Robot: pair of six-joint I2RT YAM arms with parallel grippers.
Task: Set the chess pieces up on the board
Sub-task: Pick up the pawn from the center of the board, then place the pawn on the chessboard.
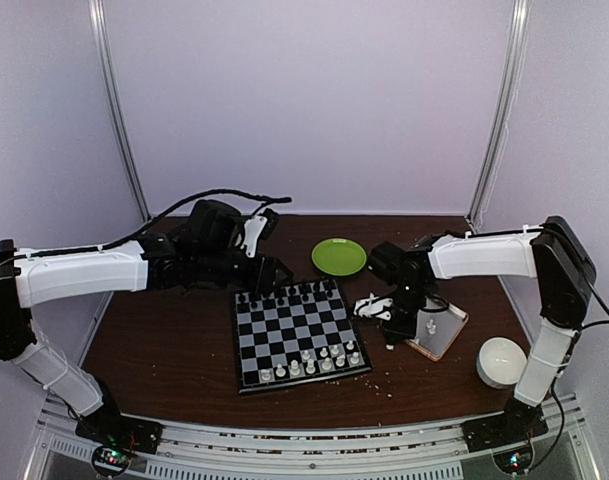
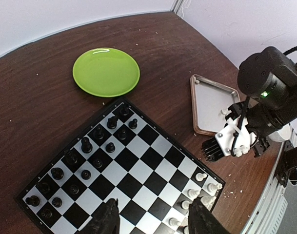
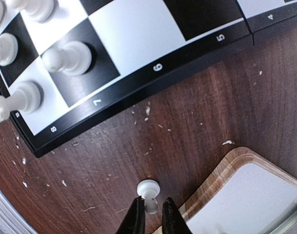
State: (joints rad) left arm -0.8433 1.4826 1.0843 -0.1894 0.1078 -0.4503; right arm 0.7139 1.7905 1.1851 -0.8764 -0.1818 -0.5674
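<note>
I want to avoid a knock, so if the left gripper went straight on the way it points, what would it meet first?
Likely the board, on bare squares near its middle, though depth is unclear. The open left gripper holds nothing; white chess pieces stand beside that line.

board [image 1: 284,325] black/pale-grey checks, black rim, white numerals. chess pieces [image 3: 68,57] white, other chessmen [image 2: 86,145] black. plate [image 1: 339,256] lime green. table [image 1: 174,350] dark brown woodgrain. my right gripper [image 3: 151,202] black.
</note>
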